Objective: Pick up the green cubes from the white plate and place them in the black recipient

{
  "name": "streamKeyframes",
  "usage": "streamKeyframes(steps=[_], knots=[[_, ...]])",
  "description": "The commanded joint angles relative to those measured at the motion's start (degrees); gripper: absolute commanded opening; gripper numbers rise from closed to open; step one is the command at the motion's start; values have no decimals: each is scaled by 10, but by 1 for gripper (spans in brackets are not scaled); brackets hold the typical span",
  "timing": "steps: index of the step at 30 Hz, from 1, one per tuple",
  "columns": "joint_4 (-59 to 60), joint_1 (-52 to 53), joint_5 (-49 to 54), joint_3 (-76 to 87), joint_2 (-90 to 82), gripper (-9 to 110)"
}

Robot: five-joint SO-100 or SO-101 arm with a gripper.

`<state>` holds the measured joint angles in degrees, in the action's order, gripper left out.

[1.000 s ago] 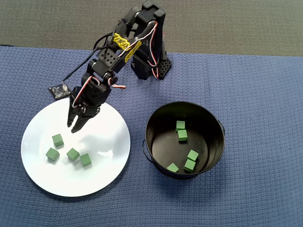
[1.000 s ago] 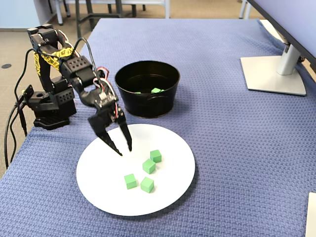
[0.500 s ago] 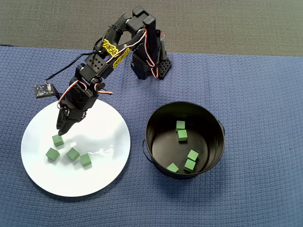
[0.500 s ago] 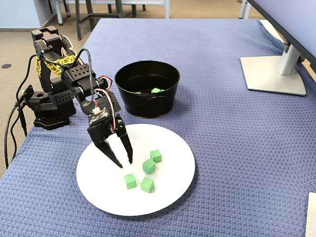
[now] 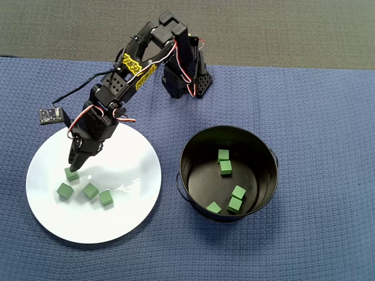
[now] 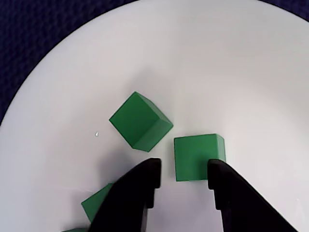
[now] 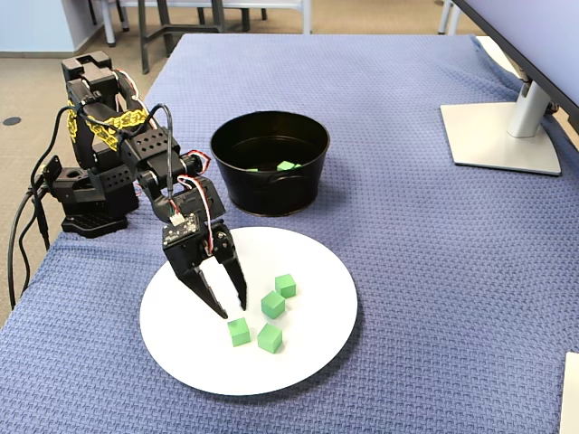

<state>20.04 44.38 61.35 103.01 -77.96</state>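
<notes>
Several green cubes lie on the white plate [image 5: 117, 222] [image 7: 308, 348] [image 6: 217, 72]. My gripper [image 5: 72, 167] [image 7: 232, 310] [image 6: 183, 169] hangs low over the plate's left part in the overhead view, open. One green cube [image 5: 71, 175] [image 7: 239, 332] [image 6: 199, 155] sits just ahead of the tips, partly between the two fingers, touching neither visibly. A second cube [image 6: 140, 121] lies tilted beside it, and a third [image 6: 99, 205] is half hidden behind the left finger. The black recipient [image 5: 192, 170] [image 7: 271, 192] stands beside the plate and holds several green cubes [image 5: 225, 167].
The arm's base [image 5: 184, 82] [image 7: 90, 194] stands at the edge of the blue cloth. A small board on a cable [image 5: 51, 115] is mounted on the gripper. A monitor stand [image 7: 502, 136] is at the far right in the fixed view.
The gripper has shifted a little over the plate and come down slightly, closer to the nearest cube. The cubes have not moved.
</notes>
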Motion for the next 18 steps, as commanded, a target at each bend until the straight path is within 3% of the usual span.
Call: streamKeyframes(steps=[1,9,18], knots=[[4,12,4,-56,6,13],[20,19,15,-63,23,26],[18,31,17,-70,46,26]])
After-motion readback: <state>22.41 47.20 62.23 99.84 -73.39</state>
